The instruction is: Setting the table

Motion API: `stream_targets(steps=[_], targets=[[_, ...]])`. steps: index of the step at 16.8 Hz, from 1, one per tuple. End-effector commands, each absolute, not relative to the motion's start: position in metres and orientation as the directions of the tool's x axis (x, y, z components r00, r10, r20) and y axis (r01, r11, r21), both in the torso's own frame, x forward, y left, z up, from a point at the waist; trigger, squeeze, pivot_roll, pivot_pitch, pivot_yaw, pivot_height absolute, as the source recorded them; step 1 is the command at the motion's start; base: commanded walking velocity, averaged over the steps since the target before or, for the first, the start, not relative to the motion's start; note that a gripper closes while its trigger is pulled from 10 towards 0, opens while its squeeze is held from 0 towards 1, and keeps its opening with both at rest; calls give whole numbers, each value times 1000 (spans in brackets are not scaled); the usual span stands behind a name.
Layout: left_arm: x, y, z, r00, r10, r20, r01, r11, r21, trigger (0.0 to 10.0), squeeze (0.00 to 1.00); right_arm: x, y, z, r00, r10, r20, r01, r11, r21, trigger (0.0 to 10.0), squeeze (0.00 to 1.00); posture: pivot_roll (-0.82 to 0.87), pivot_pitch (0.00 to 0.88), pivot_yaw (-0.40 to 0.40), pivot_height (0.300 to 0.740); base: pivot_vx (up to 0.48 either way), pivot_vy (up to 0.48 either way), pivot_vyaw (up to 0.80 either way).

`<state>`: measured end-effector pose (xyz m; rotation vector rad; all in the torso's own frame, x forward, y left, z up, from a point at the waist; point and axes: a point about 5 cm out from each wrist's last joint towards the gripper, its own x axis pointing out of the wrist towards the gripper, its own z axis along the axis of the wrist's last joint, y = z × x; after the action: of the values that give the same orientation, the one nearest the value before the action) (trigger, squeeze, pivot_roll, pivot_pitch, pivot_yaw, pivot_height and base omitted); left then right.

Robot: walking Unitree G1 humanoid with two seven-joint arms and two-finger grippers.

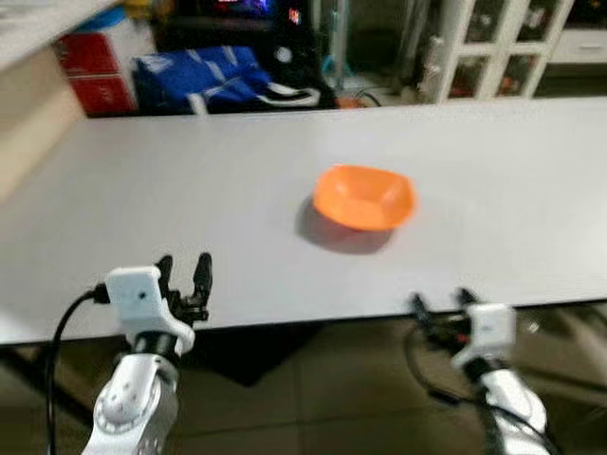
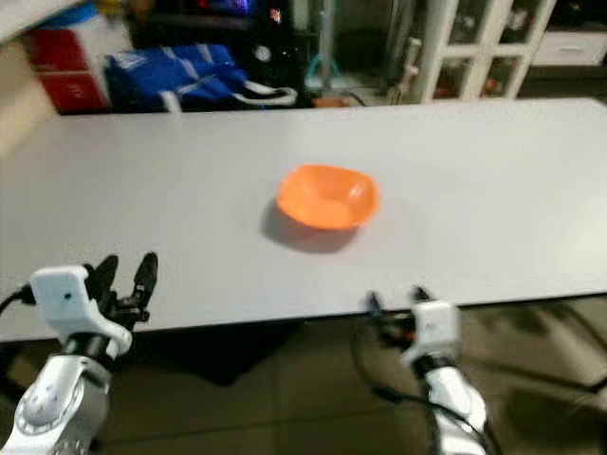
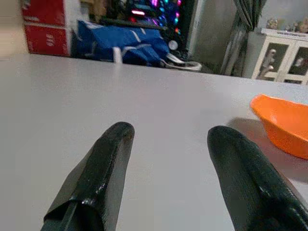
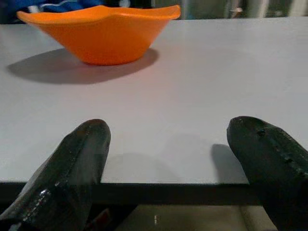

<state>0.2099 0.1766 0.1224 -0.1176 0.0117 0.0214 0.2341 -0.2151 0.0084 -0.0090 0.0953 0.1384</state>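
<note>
Left end effector spread above white table, orange bowl mid-surface.

Beyond the long white table we see a blue bag and red boxes at the upper left of the frame, a white glass-door cabinet at the upper right, and brown tiled floor along the bottom.

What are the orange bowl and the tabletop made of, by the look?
Orange bowl: probably plastic, smooth with a soft sheen, uniform colour, thin wavy rim. Table: likely laminate or painted board, matte pale grey, flat, faintly mirroring the bowl, with a dark edge band.
</note>
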Motion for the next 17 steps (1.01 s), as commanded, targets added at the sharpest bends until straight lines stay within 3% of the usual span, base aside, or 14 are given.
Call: stream_targets(steps=[1,6,12,16,17], targets=[[211,180,125,999,35,-16,-36,995,-96,10000,0,240,-195,5,962,230,-151,-227,973,37,10000,0,-101,0,70,740,0,480,519],[213,175,127,1000,3,-22,-5,995,-98,10000,0,251,-192,42,971,238,21,-236,970,-59,10000,0,-117,0,73,740,0,480,0],[216,170,129,1000,-26,-17,24,995,-96,10000,0,251,-183,59,969,243,36,-241,969,-59,10000,0,-120,0,74,740,0,480,0],[217,171,127,1000,-25,-18,24,996,-90,10000,0,249,-181,64,971,237,33,-235,970,-63,10000,0,-118,0,80,740,0,0,752],[216,172,127,1000,-26,-12,25,997,-79,10000,0,249,-180,71,965,253,72,-243,962,-123,10000,0,-118,0,81,740,0,0,0]])
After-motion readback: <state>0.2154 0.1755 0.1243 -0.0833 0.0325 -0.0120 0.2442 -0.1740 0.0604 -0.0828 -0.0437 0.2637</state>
